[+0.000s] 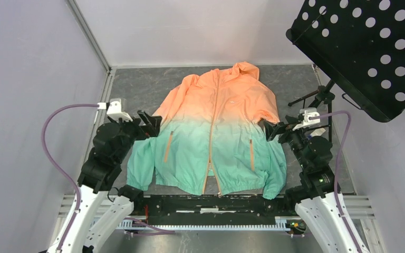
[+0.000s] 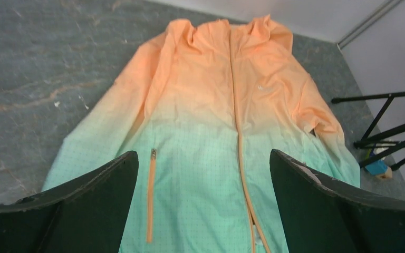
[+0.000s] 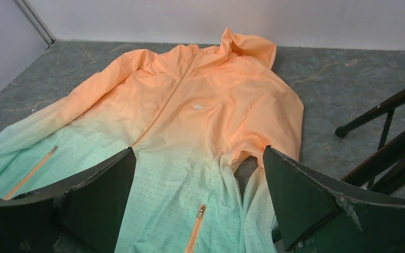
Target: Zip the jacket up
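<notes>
Evidently the thin orange-to-mint hooded jacket (image 1: 232,116) is lying unzipped, its orange centre zipper (image 1: 211,142) gaping at the hem; left fingers (image 1: 150,123) and right fingers (image 1: 272,128) are hovering spread, empty.

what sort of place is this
Probably a robot lab cell: plain white walls box in a grey table, a left arm and right arm are mounted at its near edge, and a perforated black panel stands alongside.

room: open table (image 1: 137,89) lay left of jacket (image 1: 216,126) | obstacles: stand legs (image 1: 320,96) stood right, perforated panel (image 1: 369,47) overhung them
</notes>
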Available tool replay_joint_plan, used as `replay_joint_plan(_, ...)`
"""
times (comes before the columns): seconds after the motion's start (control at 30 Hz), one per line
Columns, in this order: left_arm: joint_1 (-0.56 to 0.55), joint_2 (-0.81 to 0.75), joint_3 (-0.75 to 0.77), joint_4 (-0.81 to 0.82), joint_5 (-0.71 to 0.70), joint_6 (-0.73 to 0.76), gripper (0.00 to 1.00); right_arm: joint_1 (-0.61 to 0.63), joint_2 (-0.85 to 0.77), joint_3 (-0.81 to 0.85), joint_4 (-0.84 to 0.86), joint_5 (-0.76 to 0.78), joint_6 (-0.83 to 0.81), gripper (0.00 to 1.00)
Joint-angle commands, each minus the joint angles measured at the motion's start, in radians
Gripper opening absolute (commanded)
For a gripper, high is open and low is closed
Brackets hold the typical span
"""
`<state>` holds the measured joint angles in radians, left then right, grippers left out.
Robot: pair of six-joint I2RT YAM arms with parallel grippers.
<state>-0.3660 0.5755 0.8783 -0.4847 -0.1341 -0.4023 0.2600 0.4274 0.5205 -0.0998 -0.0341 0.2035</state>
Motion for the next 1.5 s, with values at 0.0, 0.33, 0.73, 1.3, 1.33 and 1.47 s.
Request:
replay_joint_plan(0.0, 0.006, -0.015, -0.064, 0.011, 0.08, -0.096, 1.0, 0.003, -0.01, -0.067, 0.15, -0.066, 0.056, 0.97)
replay_joint_plan(0.33, 0.007, 0.115, -0.202, 0.043, 0.306, -0.213, 1.0, 0.177, 0.185, -0.162, 0.425, -0.247, 0.183, 0.97)
replay_joint_plan(0.73, 0.006, 0.224, -0.303, 0.118, 0.534, -0.341, 1.0, 0.61, 0.545, -0.033, 0.262, -0.13, 0.211, 0.97)
replay_joint_plan(1.3, -0.222, 0.537, -0.342, 0.377, 0.633, -0.399, 0.79, 0.51, 0.629, -0.222, 0.393, -0.28, 0.401, 0.74)
replay_joint_plan(1.33, -0.248, 0.571, -0.324, 0.382, 0.625, -0.396, 0.77, 0.502, 0.627, -0.226, 0.388, -0.285, 0.397, 0.69)
replay_joint_plan(1.47, -0.327, 0.698, -0.301, 0.479, 0.614, -0.451, 0.64, 0.501, 0.637, -0.191, 0.298, -0.314, 0.322, 0.59)
